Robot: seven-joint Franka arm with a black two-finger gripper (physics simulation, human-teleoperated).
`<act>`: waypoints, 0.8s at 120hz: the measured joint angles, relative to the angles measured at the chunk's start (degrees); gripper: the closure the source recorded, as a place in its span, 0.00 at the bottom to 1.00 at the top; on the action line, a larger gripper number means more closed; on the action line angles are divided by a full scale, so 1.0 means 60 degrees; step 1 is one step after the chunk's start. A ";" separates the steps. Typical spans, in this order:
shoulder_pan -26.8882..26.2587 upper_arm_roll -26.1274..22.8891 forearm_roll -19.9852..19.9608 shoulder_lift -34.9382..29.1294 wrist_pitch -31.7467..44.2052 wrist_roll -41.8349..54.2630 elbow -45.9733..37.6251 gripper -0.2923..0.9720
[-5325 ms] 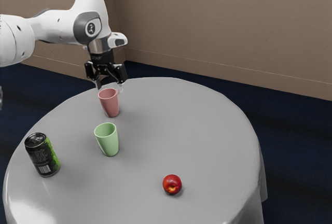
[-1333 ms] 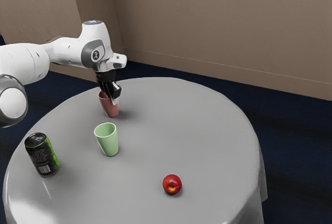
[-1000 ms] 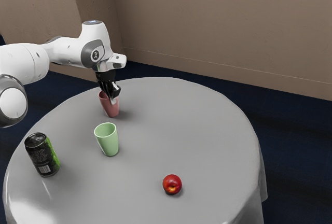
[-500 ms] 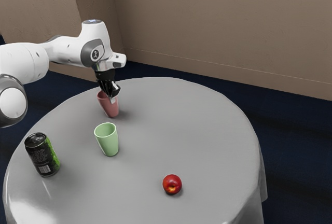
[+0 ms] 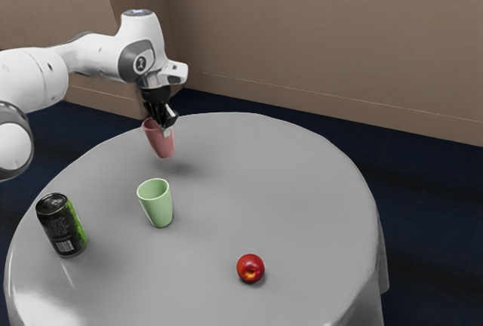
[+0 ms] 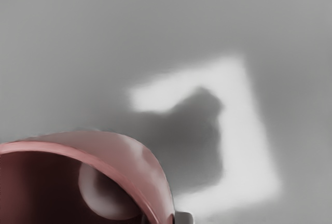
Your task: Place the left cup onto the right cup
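The tool [image 5: 160,118], in the upper left of the exterior frame, is clamped on the rim of the pink cup [image 5: 160,142]. It looks as if one finger is inside the mouth and the other outside against the wall. The pink cup hangs under the tool with its mouth up, a little tilted, and clear of the table [image 5: 302,182]. In the wrist view its rim [image 6: 111,149] is close under the hand, with a dark shadow [image 6: 194,130] on the grey surface beyond it, which fits a cup held in the air. The green cup [image 5: 155,202] stands upright on the table, mouth up, lower in the frame than the pink cup and almost straight under it, only slightly to the left, so it is nearer to the camera. The two cups are apart. I judge that the coming move depends on this relation: the pink cup must travel toward the lower part of the frame until its base is above the green mouth, with its axis brought upright, and then go down. The can [image 5: 60,225] at the lower left and the apple [image 5: 250,268] at the lower middle are well away from this path.
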 joint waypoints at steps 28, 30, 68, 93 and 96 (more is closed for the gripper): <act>-0.0228 0.0151 -0.0123 -0.0650 -0.0042 -0.0107 -0.0657 0.85; -0.0242 0.0154 -0.0132 -0.0722 -0.0037 -0.0116 -0.0736 0.85; -0.0778 0.0696 -0.0674 -0.1952 0.0165 -0.0272 -0.2084 0.85; -0.1173 0.1061 -0.0948 -0.2652 0.0313 -0.0363 -0.2785 0.85; -0.1197 0.1096 -0.0971 -0.2711 0.0323 -0.0373 -0.2850 0.85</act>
